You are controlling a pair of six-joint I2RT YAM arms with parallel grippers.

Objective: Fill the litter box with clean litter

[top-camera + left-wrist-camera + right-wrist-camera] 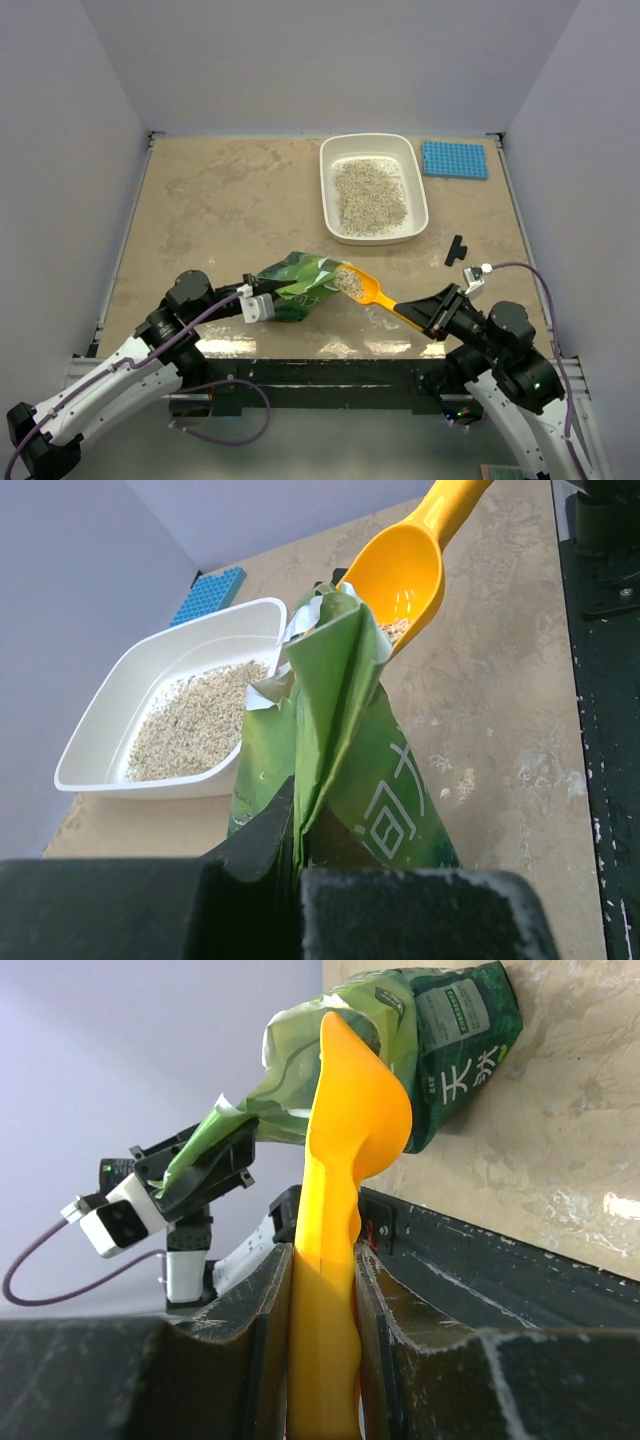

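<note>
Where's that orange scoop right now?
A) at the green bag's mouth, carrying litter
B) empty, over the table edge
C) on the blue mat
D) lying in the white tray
A: the scoop, gripped by the right pincer, sits at the green bag opening with litter in its bowl.
</note>
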